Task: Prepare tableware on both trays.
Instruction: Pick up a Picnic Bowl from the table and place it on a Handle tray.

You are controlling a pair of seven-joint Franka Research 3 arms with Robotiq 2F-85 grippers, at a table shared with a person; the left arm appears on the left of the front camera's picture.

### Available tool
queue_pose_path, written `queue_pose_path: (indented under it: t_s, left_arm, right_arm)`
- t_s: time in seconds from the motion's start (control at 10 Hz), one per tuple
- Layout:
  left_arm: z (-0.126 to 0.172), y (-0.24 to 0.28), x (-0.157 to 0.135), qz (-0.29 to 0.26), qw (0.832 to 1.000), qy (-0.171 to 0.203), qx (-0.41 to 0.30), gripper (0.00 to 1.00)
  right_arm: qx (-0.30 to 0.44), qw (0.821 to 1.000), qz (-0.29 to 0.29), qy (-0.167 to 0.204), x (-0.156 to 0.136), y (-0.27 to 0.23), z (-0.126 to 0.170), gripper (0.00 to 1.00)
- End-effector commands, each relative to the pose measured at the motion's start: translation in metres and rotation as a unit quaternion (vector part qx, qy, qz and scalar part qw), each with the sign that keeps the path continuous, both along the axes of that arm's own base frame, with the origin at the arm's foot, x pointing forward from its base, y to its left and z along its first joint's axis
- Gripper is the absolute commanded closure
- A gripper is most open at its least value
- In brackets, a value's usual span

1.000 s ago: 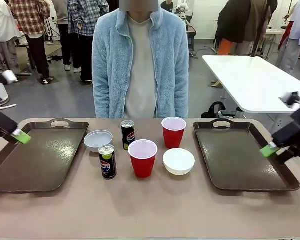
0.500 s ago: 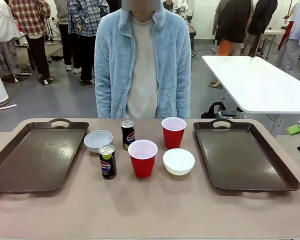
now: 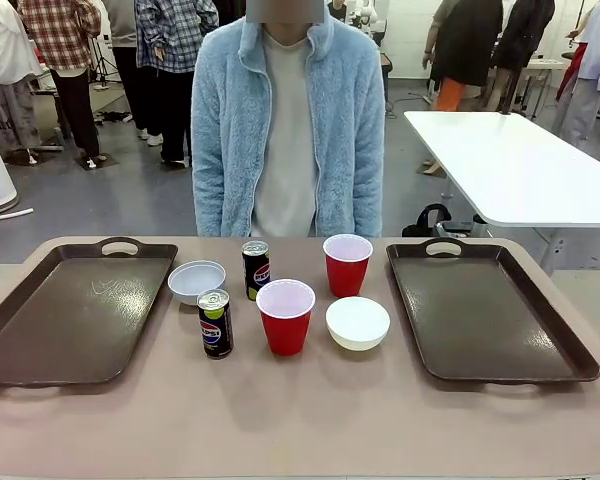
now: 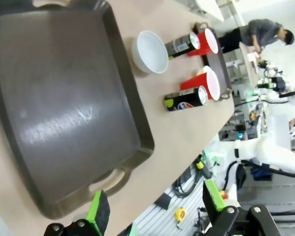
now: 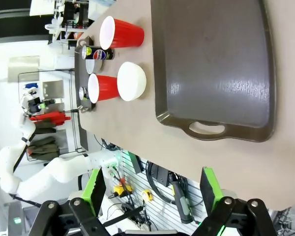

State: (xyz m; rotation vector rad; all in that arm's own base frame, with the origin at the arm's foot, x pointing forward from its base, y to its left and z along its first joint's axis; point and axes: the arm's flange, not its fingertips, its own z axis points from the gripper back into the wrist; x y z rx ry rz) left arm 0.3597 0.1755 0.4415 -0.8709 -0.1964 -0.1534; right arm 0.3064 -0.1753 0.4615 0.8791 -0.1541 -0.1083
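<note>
all six pieces of tableware stand bunched in the middle of the surface [image 3: 300,420], between the two trays: the near red cup [image 3: 285,316], the far red cup [image 3: 347,264], the left bowl [image 3: 196,280], the right bowl [image 3: 357,322], the near can [image 3: 215,324] and the far can [image 3: 255,270]. the left tray [image 3: 70,320] and the right tray [image 3: 490,310] are both bare, so by my reading nothing of the task is done yet: a cup, a bowl and a can are left to go onto each tray.

the pieces stand close together. the near can is just beside the near red cup, and the right bowl is just beside it on the other side. the far can sits between the left bowl and the far red cup. the two bowls lie on the outside of the bunch, nearest the trays, and look the easiest to reach first.

each tray has a raised rim to lift over and a wide open floor beyond it. a person [image 3: 285,130] stands at the far edge.

the left hand [image 4: 155,204] hangs out past the robot-side edge, beyond the left tray's near handle, released and grasping nothing. the right hand [image 5: 151,189] hangs likewise beyond the right tray's near handle, released and grasping nothing.
</note>
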Motion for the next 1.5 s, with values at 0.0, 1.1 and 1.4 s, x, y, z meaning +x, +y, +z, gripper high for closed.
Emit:
queue_pose_path:
  t_s: [0.0, 1.1, 1.4]
  left_arm:
    - [0.008, 0.009, -0.005, 0.008, 1.000, -0.016, -0.003, 0.00]
    - [0.017, 0.020, -0.012, 0.025, 0.999, -0.019, 0.013, 0.00]
    - [0.017, 0.020, -0.012, 0.025, 0.999, -0.019, 0.013, 0.00]
  right_arm:
    - [0.006, 1.000, 0.013, 0.002, -0.002, -0.001, 0.000, 0.00]
    - [0.008, 1.000, 0.012, 0.011, -0.008, 0.000, -0.003, 0.00]
    - [0.008, 1.000, 0.012, 0.011, -0.008, 0.000, -0.003, 0.00]
